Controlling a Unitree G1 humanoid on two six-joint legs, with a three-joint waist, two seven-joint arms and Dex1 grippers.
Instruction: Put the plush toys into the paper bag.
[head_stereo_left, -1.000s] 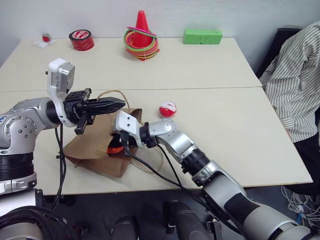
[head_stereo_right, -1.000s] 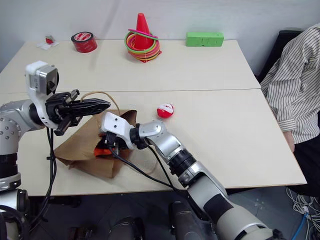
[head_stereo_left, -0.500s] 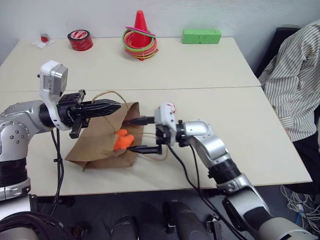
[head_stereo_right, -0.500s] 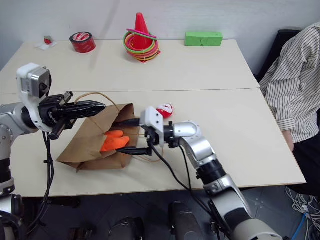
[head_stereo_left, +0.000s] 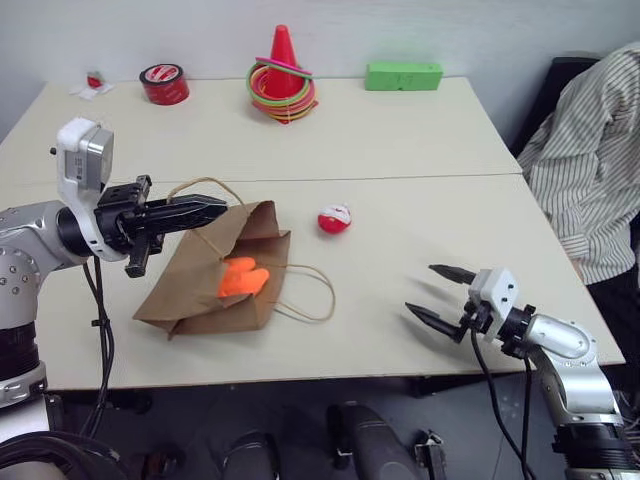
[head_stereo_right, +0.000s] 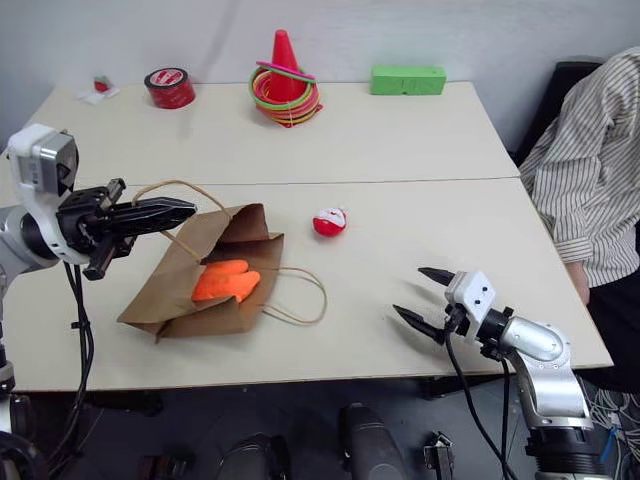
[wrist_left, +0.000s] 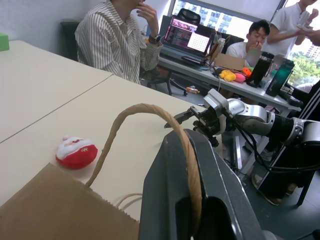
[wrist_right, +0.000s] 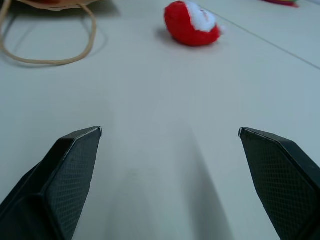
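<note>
Fingers of the right gripper (head_stereo_left: 436, 292) spread wide, empty, low over the table (head_stereo_left: 420, 130); the left gripper (head_stereo_left: 215, 207), level, pinches the paper bag (head_stereo_left: 205, 285) handle (wrist_left: 150, 111).

No text, label, brand or number can be read. The red tape roll (head_stereo_left: 163, 82) at the far edge of the worktop (head_stereo_left: 420, 130) bears white print on its top face, too small to make out. The laptop screen (wrist_left: 186, 38) in the left wrist view shows coloured content, illegible.
</note>
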